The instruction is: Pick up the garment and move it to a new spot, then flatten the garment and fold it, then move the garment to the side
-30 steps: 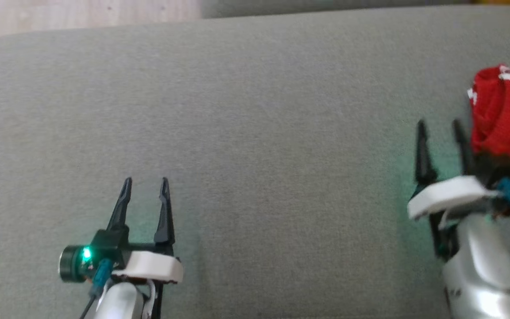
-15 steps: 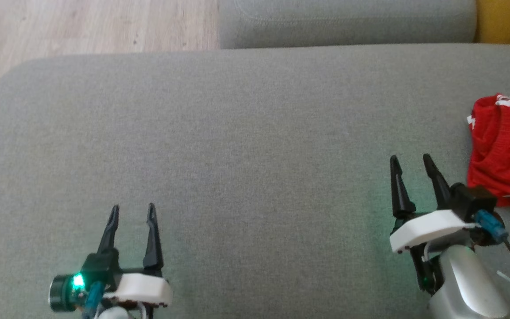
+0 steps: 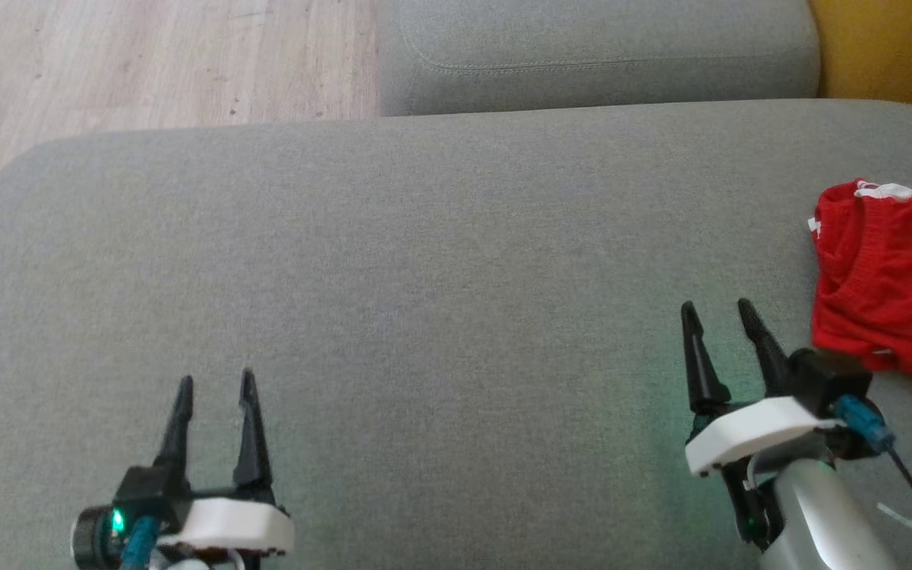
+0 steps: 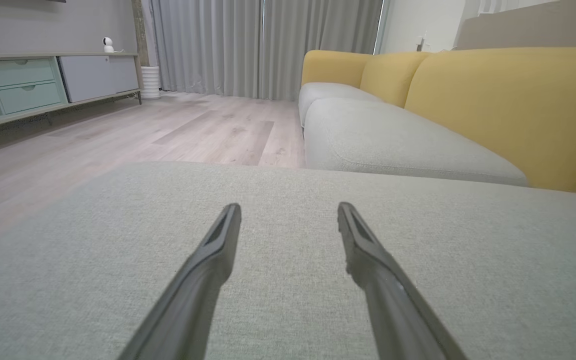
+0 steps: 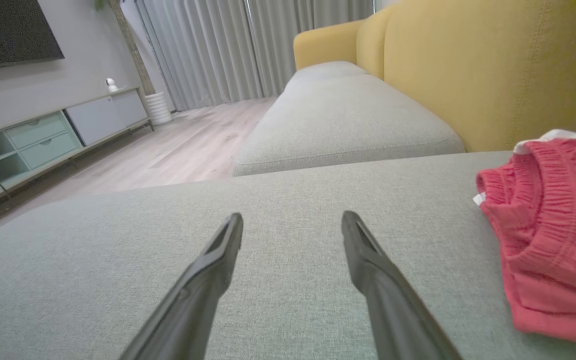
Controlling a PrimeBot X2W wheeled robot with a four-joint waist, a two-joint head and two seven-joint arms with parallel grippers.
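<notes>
Right tool [image 3: 716, 305] apparently farther from garment [image 3: 891, 293]

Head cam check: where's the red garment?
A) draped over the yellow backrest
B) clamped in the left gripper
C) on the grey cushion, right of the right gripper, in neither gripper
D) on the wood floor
C: the red garment lies on the grey cushion just right of the right gripper, whose open fingers hold nothing.

Grey sofa cushion [image 3: 456, 237] spreads wide, yellow backrest [image 4: 508, 100] running alongside, pale wood floor [image 4: 168, 130], grey curtains [image 4: 218, 45] and a low cabinet [image 4: 43, 80] beyond.
</notes>
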